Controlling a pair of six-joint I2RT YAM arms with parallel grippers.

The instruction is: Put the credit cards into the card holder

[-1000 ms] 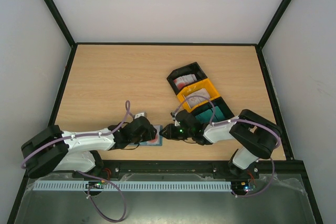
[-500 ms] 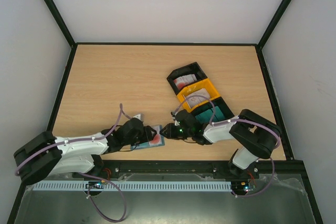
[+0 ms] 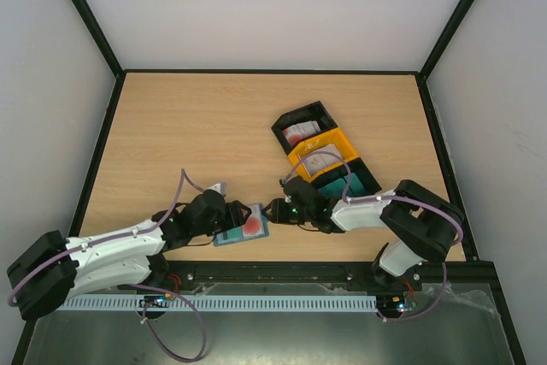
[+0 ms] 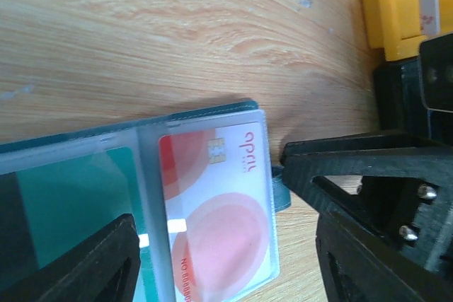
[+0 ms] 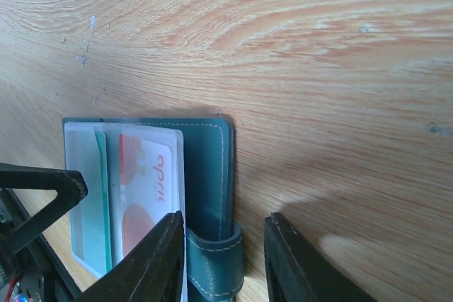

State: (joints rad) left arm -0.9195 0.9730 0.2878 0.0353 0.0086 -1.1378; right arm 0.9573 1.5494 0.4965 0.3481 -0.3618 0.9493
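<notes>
The teal card holder [image 3: 231, 236] lies open near the table's front edge. A white credit card with red circles [image 4: 219, 210] sits in its clear sleeve, also seen from above as the card [image 3: 254, 226]. My left gripper [image 3: 232, 217] is open, its jaws wide apart over the holder [image 4: 141, 124], gripping nothing. My right gripper [image 3: 275, 211] is open too. Its fingers straddle the holder's snap tab [image 5: 216, 274] with a gap on the right side. More credit cards lie in the far black bin [image 3: 299, 132] and the yellow bin [image 3: 320, 160].
A three-bin tray stands right of centre, black, yellow and black in a diagonal row, close behind the right arm. The table's front edge [image 3: 282, 261] runs just below the holder. Both arms' fingers crowd together at the holder's right end.
My left arm has drawn back to the left and its jaws have widened, uncovering the open holder and its card. The right gripper has barely moved.
</notes>
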